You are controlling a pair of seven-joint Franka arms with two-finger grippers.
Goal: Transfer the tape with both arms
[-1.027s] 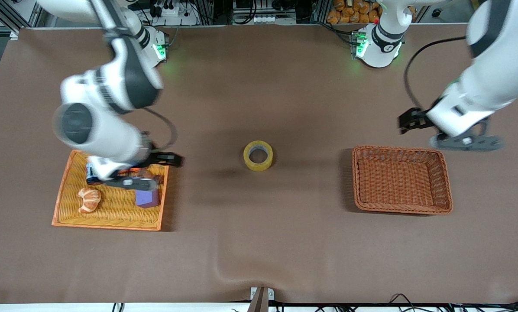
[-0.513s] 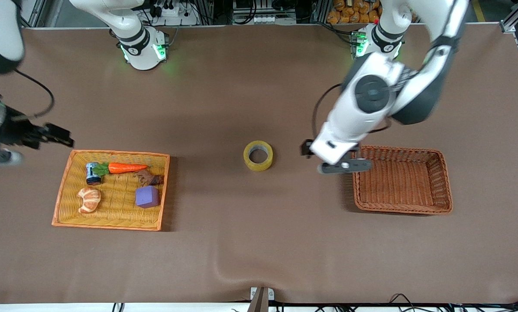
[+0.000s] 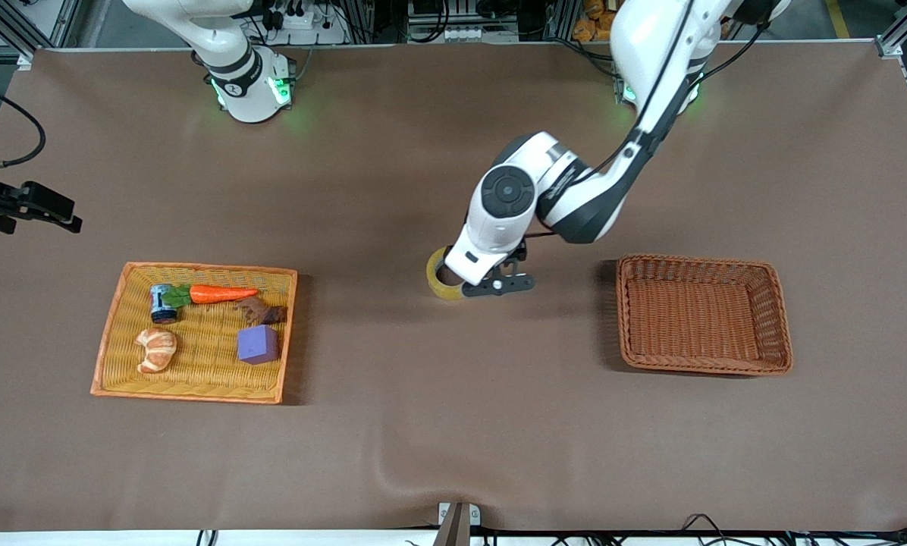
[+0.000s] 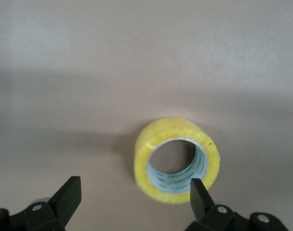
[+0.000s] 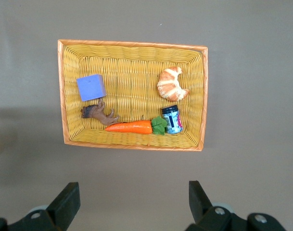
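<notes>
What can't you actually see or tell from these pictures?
- Front view: the left gripper and its wrist cover most of the tape.
- Left wrist view: exactly how high the open jaws are above the tape cannot be told.
- Front view: the waiting right gripper is cut off by the picture's edge.
- Both views: the print on the jar is too small to read.

The table (image 3: 393,425) is covered with a brown cloth. Three things are seen lying on it. The tape (image 3: 440,279) is in the middle. A yellow basket (image 3: 111,334) is set toward the right arm's end. A brown basket (image 3: 779,303) is set toward the left arm's end.
</notes>
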